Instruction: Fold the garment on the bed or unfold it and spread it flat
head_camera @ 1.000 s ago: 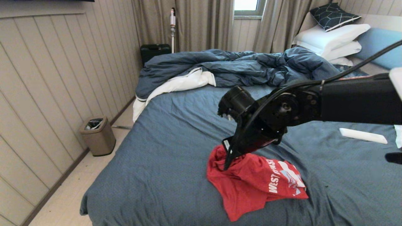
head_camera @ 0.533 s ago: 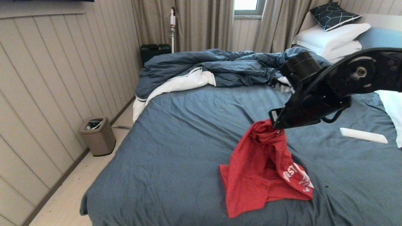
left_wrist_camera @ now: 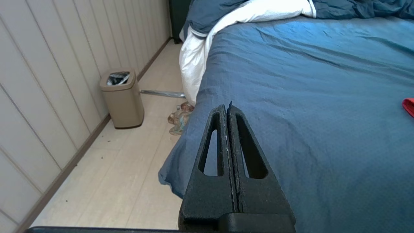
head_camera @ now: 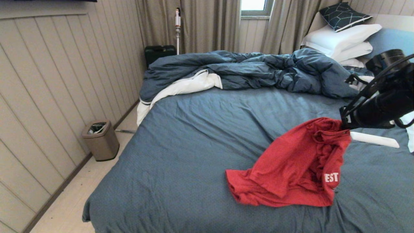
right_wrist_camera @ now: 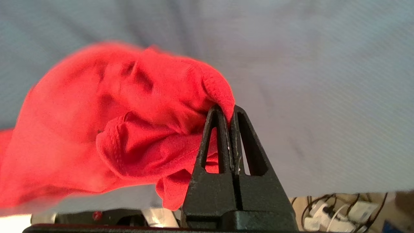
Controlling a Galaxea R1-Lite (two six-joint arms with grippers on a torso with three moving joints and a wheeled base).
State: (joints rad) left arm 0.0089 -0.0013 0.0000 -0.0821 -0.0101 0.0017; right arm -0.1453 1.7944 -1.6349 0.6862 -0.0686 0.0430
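The red T-shirt (head_camera: 291, 168) trails across the blue-grey bed sheet (head_camera: 194, 145), one end lifted at the right and the rest dragging toward the front; white letters "EST" show on a hanging fold. My right gripper (head_camera: 343, 124) is shut on a bunch of the red fabric (right_wrist_camera: 155, 129) at the raised end, above the sheet. My left gripper (left_wrist_camera: 227, 108) is shut with nothing in it, hovering over the bed's front left corner; it does not show in the head view. A scrap of the red shirt (left_wrist_camera: 408, 106) shows far off.
A rumpled dark blue duvet (head_camera: 252, 69) with white lining lies across the far part of the bed, white pillows (head_camera: 343, 40) behind. A white flat object (head_camera: 373, 139) lies on the sheet under my right arm. A beige bin (head_camera: 101, 139) stands on the floor left.
My right gripper has swung right and upward with the shirt's bunched end, dragging the garment across the sheet and stretching it out. The printed side has turned mostly under.
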